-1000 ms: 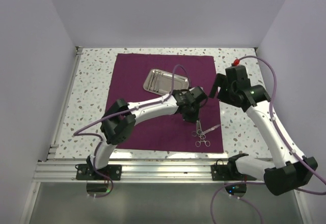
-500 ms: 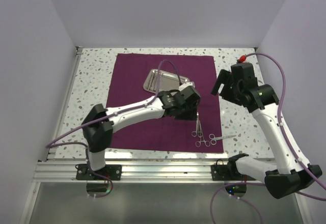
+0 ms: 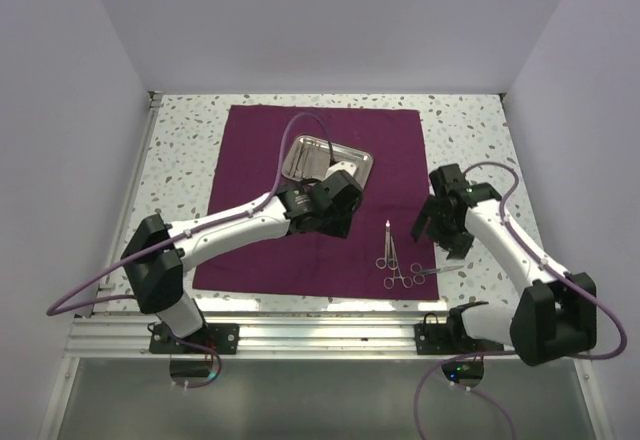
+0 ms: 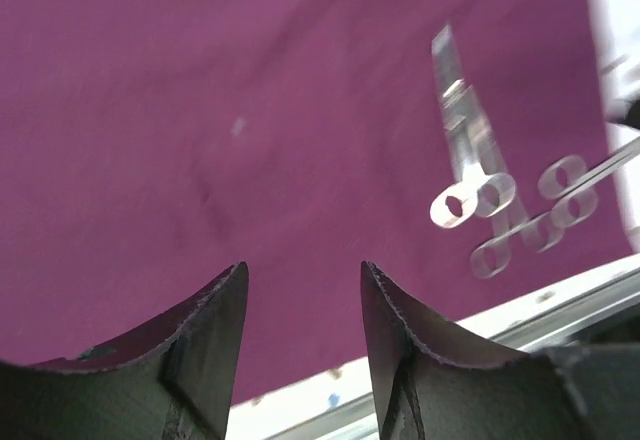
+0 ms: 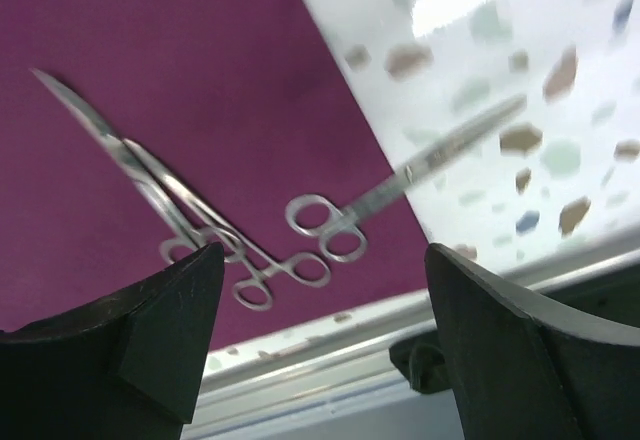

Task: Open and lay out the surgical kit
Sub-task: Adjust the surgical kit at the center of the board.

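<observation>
The surgical kit's dark purple cloth [image 3: 250, 250] lies spread flat, with the shiny steel tray [image 3: 327, 159] on its far middle. Three ring-handled forceps [image 3: 388, 250] lie near the cloth's front right corner, and one of them [image 3: 437, 271] reaches off the cloth onto the table. My left gripper [image 3: 340, 226] hovers over the cloth just in front of the tray, open and empty, with the forceps [image 4: 465, 150] to its right. My right gripper [image 3: 438, 236] hangs wide open just right of the forceps [image 5: 325, 225], holding nothing.
The speckled tabletop [image 3: 470, 140] surrounds the cloth. An aluminium rail [image 3: 320, 332] runs along the near edge, close in front of the forceps. White walls close in the left, right and far sides.
My left gripper has opened and drawn back left from the forceps towards the tray. My right arm has swung down and nearer, to the cloth's front right corner. One forceps now lies across the cloth edge.
</observation>
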You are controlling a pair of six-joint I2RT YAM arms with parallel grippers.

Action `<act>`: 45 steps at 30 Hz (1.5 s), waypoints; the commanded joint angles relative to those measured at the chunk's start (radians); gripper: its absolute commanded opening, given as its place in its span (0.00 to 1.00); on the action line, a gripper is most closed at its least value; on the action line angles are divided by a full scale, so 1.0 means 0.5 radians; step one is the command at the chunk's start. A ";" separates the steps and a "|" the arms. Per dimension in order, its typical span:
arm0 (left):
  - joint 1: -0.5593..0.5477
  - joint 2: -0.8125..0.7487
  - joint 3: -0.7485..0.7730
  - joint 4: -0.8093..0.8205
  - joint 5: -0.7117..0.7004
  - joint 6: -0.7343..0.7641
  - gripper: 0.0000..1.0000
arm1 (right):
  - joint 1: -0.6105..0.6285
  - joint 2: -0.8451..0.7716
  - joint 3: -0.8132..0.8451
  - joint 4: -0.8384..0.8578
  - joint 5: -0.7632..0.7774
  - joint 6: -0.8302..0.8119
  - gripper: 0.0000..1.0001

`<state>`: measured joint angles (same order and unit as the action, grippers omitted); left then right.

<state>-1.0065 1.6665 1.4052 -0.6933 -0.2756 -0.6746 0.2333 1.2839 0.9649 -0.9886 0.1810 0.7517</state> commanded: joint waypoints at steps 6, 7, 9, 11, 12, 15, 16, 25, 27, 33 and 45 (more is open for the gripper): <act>0.028 -0.562 -0.518 0.067 0.122 -0.031 0.51 | 0.006 -0.509 -0.488 -0.042 -0.086 0.647 0.80; 0.028 -0.599 -0.549 0.064 0.140 -0.025 0.51 | 0.003 -0.524 -0.500 -0.048 -0.062 0.681 0.80; 0.031 -0.691 -0.574 -0.021 0.140 -0.004 0.50 | 0.006 -0.528 -0.519 -0.035 0.027 0.761 0.80; 0.031 -0.792 -0.592 -0.095 0.143 0.005 0.50 | 0.006 -0.515 -0.516 -0.020 0.119 0.840 0.79; 0.031 -0.829 -0.620 -0.110 0.146 0.024 0.50 | 0.003 -0.509 -0.513 -0.017 0.150 0.871 0.79; 0.031 -0.967 -0.666 -0.178 0.122 0.033 0.50 | 0.003 -0.503 -0.503 -0.020 0.266 0.988 0.77; 0.031 -0.995 -0.672 -0.199 0.116 0.027 0.50 | 0.003 -0.512 -0.509 -0.020 0.291 1.018 0.77; 0.028 -1.136 -0.681 -0.365 0.100 0.024 0.50 | 0.006 -0.460 -0.656 0.081 0.371 1.245 0.70; 0.028 -1.142 -0.681 -0.399 0.088 0.030 0.50 | 0.000 -0.488 -0.745 0.130 0.368 1.319 0.68; 0.028 -1.133 -0.687 -0.436 0.082 0.058 0.50 | -0.003 -0.466 -0.923 0.305 0.331 1.463 0.59; 0.046 -0.983 -0.629 -0.420 0.094 0.177 0.51 | -0.043 -0.261 -0.997 0.532 0.359 1.558 0.54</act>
<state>-0.9947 1.1625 1.0668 -0.9070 -0.2173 -0.6300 0.2260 1.1034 0.5114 -0.8783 0.3237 1.4528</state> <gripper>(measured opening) 0.507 0.552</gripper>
